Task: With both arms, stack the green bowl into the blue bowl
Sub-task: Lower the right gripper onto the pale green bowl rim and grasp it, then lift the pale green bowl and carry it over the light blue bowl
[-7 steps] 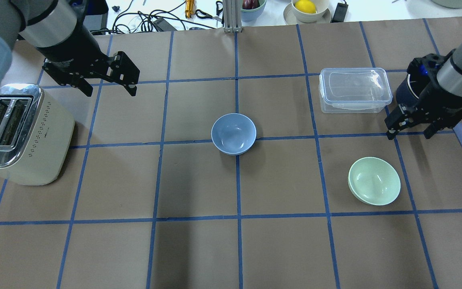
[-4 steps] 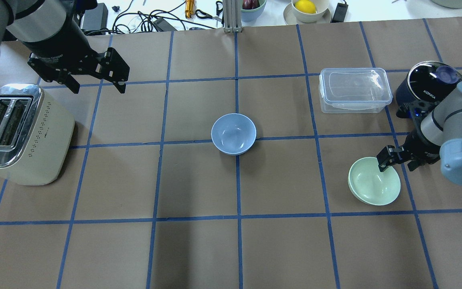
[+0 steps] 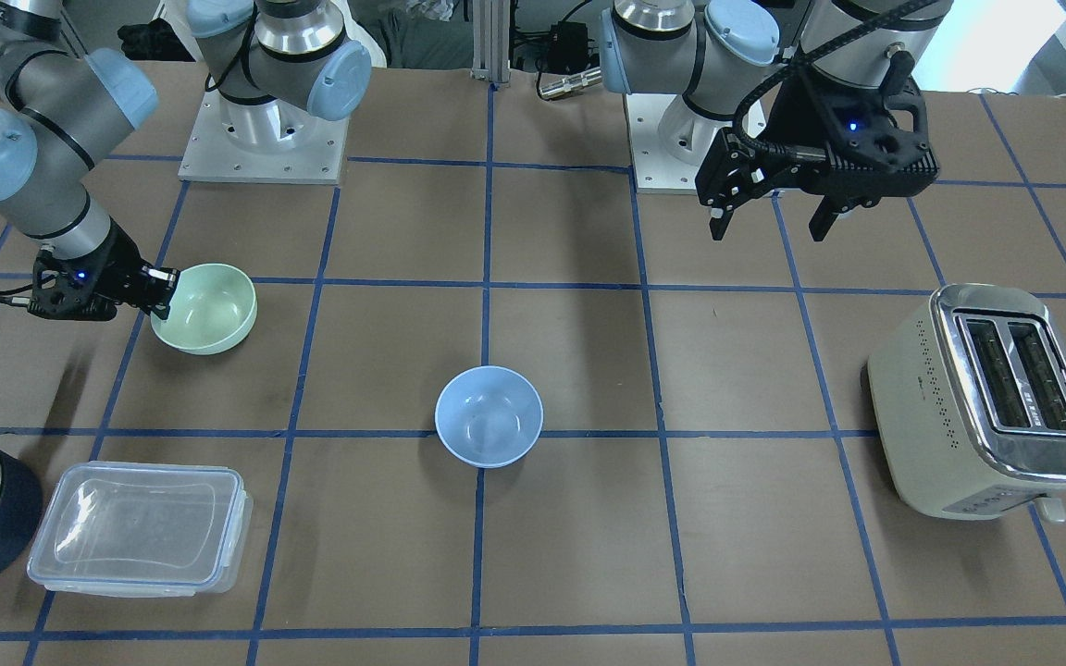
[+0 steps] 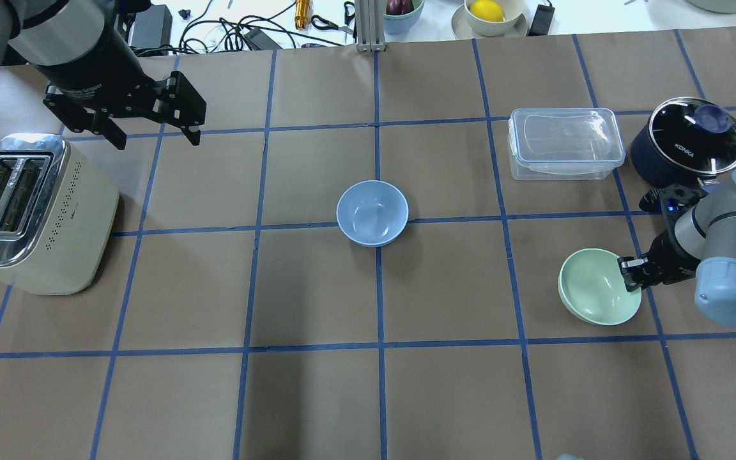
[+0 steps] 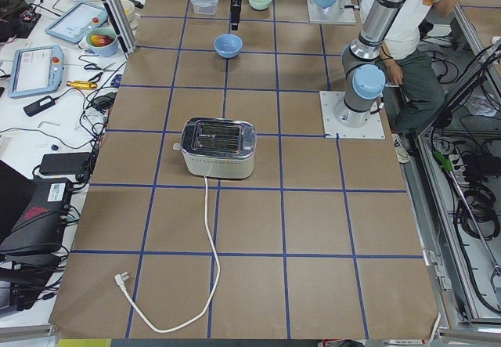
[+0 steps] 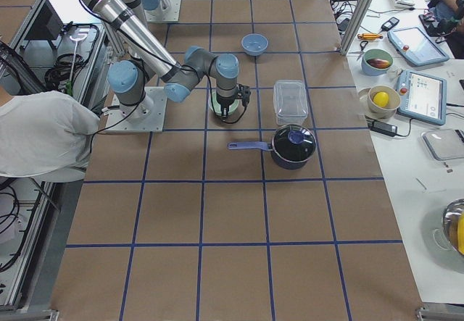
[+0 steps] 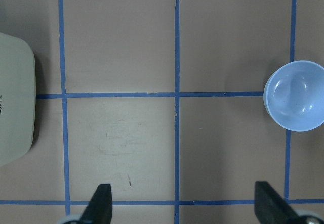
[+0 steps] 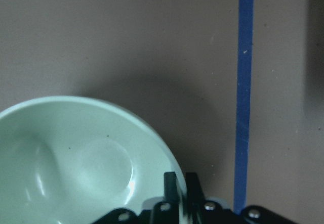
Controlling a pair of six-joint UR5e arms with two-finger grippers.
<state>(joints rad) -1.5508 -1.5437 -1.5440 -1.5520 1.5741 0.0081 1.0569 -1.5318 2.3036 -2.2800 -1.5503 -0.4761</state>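
Right gripper: the black two-finger right gripper (image 4: pixel 631 273) (image 3: pixel 163 282) is low at the table's right side, its fingers (image 8: pixel 170 186) pinched together on the right rim of the small round glossy mint-green bowl (image 4: pixel 598 287) (image 3: pixel 209 310) (image 8: pixel 76 158); the wrist view shows the rim caught between the two narrow tips.
Green bowl: mouth up and seemingly tipped a little; it sits in a grid square of the brown paper-covered table (image 4: pixel 310 396), just inside a blue tape line; whether its base is off the paper cannot be told.
Blue bowl: the small round glossy powder-blue bowl (image 4: pixel 372 213) (image 3: pixel 488 415) (image 7: pixel 296 95) stands upright and untouched at the table's centre, on a crossing of tape lines, well apart from the green bowl.
Left gripper: the black two-finger left gripper (image 4: pixel 157 139) (image 3: pixel 766 227) (image 7: pixel 182 209) hangs above the table's left far side with its jaws spread wide and nothing between them; it is well apart from the blue bowl.
Surroundings: a cream two-slot toaster with a chrome top (image 4: pixel 36 217) (image 3: pixel 986 407) stands near the left gripper; a clear lidded plastic container (image 4: pixel 565 144) (image 3: pixel 137 527) and a dark blue saucepan with a glass lid (image 4: pixel 687 140) stand beyond the green bowl.
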